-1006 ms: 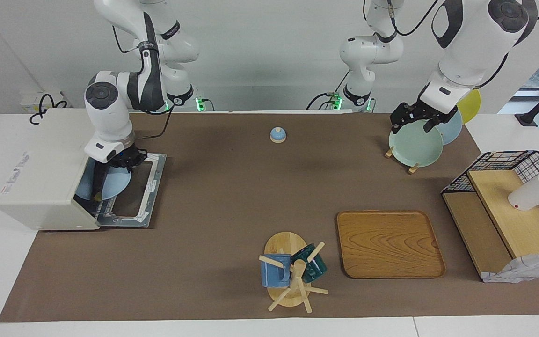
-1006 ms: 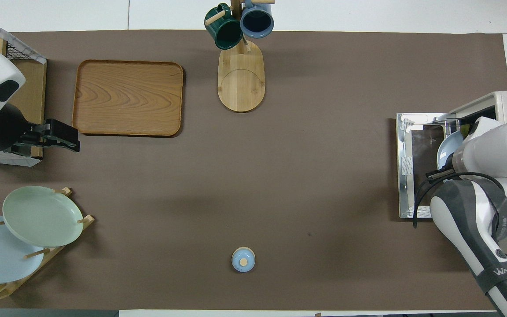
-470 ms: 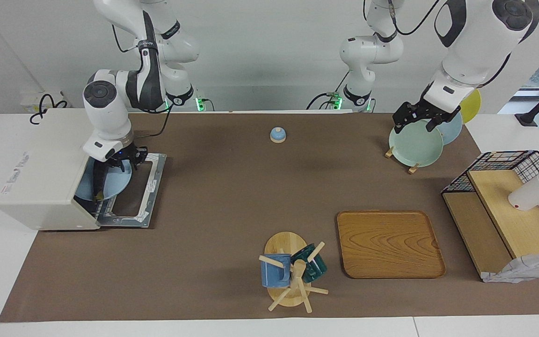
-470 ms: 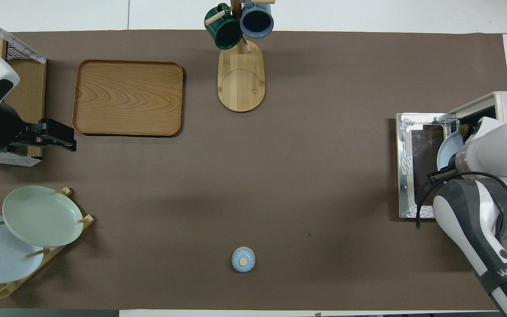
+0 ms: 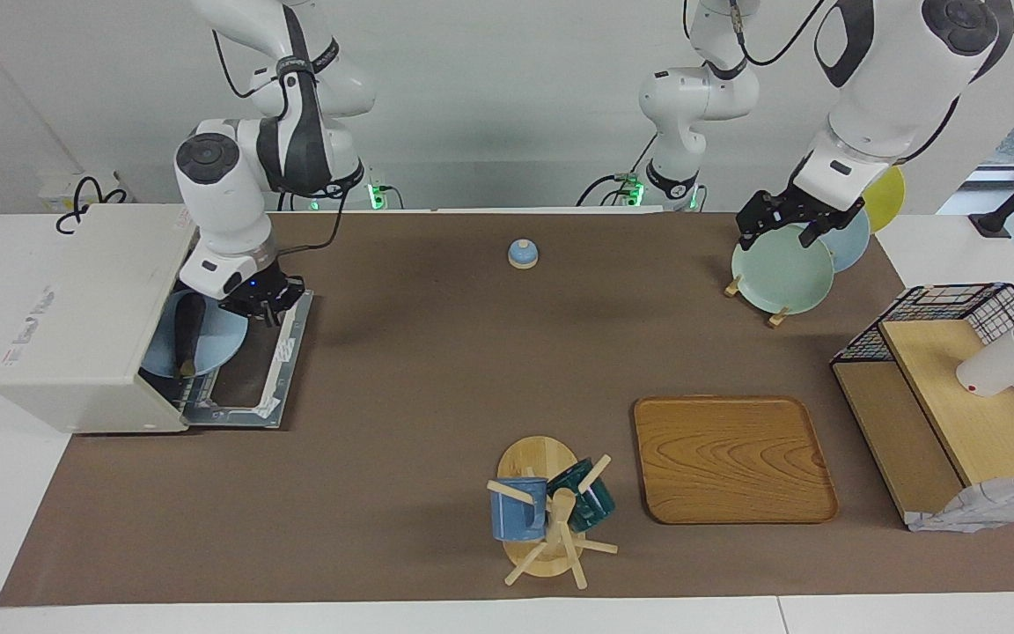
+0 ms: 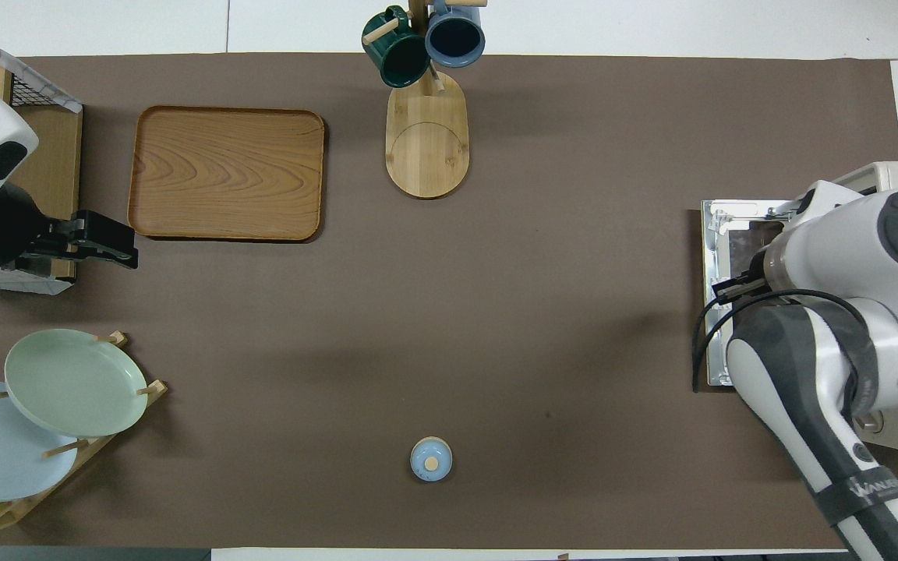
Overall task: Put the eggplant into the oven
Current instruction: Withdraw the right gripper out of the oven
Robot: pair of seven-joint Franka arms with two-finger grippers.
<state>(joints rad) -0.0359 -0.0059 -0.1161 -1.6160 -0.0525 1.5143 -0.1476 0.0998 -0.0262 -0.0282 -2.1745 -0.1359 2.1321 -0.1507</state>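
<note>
The left gripper (image 6: 110, 243) hangs with jaws apart beside the tray (image 6: 226, 173), near the shelf (image 6: 40, 167) at the left arm's end of the table. The right arm (image 6: 846, 312) covers the oven (image 6: 897, 178) and much of its open door (image 6: 718, 312) at the other end. A mug tree (image 6: 426, 132) stands at the edge farthest from the robots, a small blue lid (image 6: 431, 459) near their edge, and a plate rack (image 6: 44, 405) in their corner at the left arm's end.

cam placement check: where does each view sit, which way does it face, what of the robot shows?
Facing view: high across the table, looking at the robots; both arms show in part, the right gripper over the boxy off-white oven's open door, the left gripper over the pale green plate.
Overhead view: above the robots' end, looking steeply down; the left gripper and the right arm's wrist show.
Shared: the small blue lidded knob, half a turn apart.
</note>
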